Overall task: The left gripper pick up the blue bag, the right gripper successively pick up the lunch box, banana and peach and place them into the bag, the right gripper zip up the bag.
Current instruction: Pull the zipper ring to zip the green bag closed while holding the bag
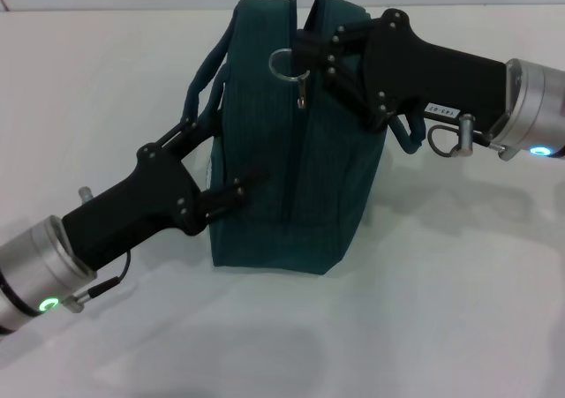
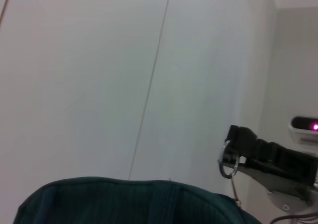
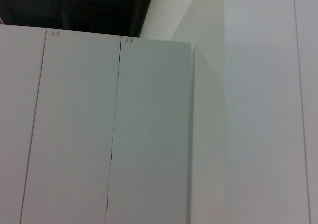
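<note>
The blue bag [image 1: 265,177] stands upright on the white table, and its top edge also shows in the left wrist view [image 2: 124,201]. My left gripper [image 1: 221,155] comes in from the lower left and is open around the bag at the base of its handles [image 1: 201,85], one finger at the strap and one against the side wall. My right gripper [image 1: 309,54] reaches in from the right and is shut on the ring zipper pull [image 1: 282,63], which also shows as the ring zipper pull [image 2: 227,160] in the left wrist view. The zipper seam is closed on the near side of the pull. The lunch box, banana and peach are out of view.
White table [image 1: 441,310] lies all around the bag, with white wall panels [image 3: 149,134] behind it. A loop of grey cable [image 1: 446,138] hangs under the right wrist.
</note>
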`<state>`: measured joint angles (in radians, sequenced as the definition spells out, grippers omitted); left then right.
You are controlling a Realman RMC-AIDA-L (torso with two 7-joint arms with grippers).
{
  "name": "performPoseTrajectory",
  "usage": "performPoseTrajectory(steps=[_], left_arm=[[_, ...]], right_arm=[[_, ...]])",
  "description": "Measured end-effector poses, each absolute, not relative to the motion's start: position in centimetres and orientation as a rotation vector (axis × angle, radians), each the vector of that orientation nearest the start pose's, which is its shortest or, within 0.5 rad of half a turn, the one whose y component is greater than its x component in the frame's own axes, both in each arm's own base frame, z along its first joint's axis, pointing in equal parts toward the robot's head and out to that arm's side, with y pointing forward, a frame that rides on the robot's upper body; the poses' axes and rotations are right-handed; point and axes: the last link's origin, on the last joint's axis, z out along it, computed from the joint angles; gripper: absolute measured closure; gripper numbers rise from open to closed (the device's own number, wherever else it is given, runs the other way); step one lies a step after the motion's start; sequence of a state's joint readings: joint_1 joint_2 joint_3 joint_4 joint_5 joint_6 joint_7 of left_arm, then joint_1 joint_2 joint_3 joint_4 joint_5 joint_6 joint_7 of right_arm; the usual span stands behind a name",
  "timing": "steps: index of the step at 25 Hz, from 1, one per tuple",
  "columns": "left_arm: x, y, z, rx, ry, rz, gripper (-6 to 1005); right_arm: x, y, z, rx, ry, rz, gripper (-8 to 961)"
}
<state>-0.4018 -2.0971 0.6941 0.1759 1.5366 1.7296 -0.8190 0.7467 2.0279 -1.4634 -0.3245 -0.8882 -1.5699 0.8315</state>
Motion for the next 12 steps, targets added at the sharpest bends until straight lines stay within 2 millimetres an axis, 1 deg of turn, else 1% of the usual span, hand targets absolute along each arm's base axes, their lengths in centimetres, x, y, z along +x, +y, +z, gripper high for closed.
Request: performPoseTrajectory(steps=[2, 8, 12], left_arm=[[-26.83, 26.11, -3.47, -2.313, -0.503, -1.316, 107], [-26.59, 26.42, -3.54, -2.334, -0.457, -1.297, 209], [-26.48, 26.37, -3.68, -2.358, -0.448, -1.293, 322]], right_arm=[[13.80, 35.22, -3.23, -2.584, -0.082, 1.367, 947], [14.08, 35.14, -3.13, -2.572, -0.066, 1.372, 947], [14.24, 35.07, -3.12, -2.569, -0.060, 1.372, 947]])
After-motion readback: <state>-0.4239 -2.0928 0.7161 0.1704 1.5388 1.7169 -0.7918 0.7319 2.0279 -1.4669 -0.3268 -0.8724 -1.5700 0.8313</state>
